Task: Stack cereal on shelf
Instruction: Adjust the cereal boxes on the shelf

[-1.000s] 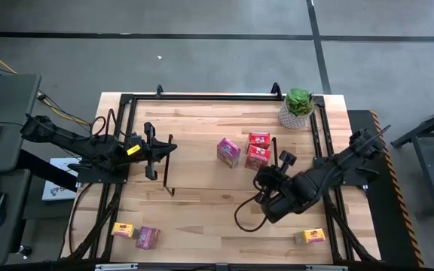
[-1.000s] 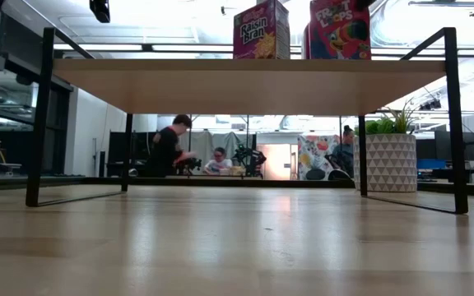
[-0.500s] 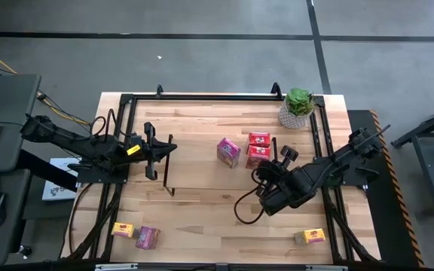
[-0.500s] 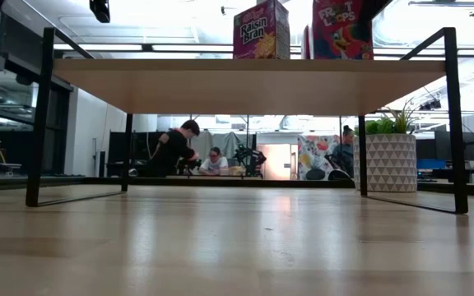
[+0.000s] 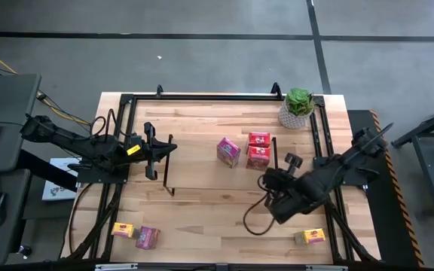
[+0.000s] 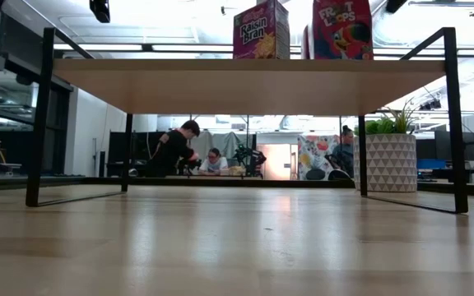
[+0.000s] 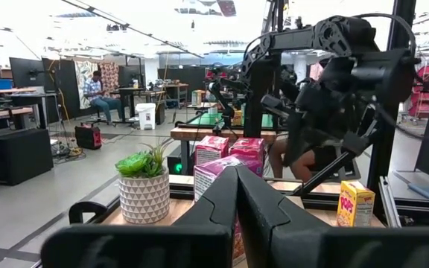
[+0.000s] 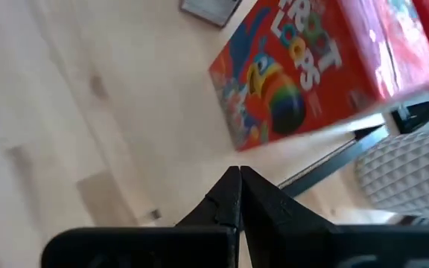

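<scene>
Moved: right gripper (image 5: 272,179) backed off toward 5 o'clock from the shelf (image 5: 202,128); fingers pressed together, empty.
Red cereal boxes (image 5: 258,150): on shelf, at 11 o'clock of that gripper, together.
Left gripper (image 5: 173,147): closed, empty, at shelf's 9 o'clock edge.
Worktop (image 5: 202,218): yellow box (image 5: 310,237), near 5 o'clock corner.

A low light-wood shelf on thin black wire legs (image 5: 202,128) stands across the far middle of the black-framed wooden desk (image 5: 202,226). On it sit a magenta-pink cereal box (image 5: 228,152) and, just right, two red cereal boxes (image 5: 258,150) together. A potted green plant in a patterned white pot (image 5: 297,108) stands at the far right corner. On the near left lie a yellow box (image 5: 123,230) and a second magenta-pink box (image 5: 148,238) side by side; another yellow box (image 5: 310,237) lies near right.
</scene>
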Motion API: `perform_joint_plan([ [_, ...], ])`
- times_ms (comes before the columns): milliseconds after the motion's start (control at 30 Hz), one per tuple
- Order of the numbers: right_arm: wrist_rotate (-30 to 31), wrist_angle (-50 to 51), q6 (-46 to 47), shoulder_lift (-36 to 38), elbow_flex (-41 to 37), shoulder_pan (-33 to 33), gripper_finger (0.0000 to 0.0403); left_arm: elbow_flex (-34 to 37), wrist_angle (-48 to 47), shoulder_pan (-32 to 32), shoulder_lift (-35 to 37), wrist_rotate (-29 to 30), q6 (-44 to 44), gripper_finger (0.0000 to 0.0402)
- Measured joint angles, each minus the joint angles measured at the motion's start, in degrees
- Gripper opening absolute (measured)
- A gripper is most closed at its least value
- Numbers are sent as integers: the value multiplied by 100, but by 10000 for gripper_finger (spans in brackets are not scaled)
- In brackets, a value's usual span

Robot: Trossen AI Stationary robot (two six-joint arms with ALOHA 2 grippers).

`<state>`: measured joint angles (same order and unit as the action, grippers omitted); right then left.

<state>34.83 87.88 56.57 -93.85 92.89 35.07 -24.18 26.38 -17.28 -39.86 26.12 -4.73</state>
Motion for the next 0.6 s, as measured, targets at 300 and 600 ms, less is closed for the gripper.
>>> perform_joint_plan([
  [300,1056,176,941,906,-175,915,0,0,0,0,2,-1,2,0],
  [600,988,71,2773,2848,-2632,988,0,0,-5,0,0,-1,3,0],
])
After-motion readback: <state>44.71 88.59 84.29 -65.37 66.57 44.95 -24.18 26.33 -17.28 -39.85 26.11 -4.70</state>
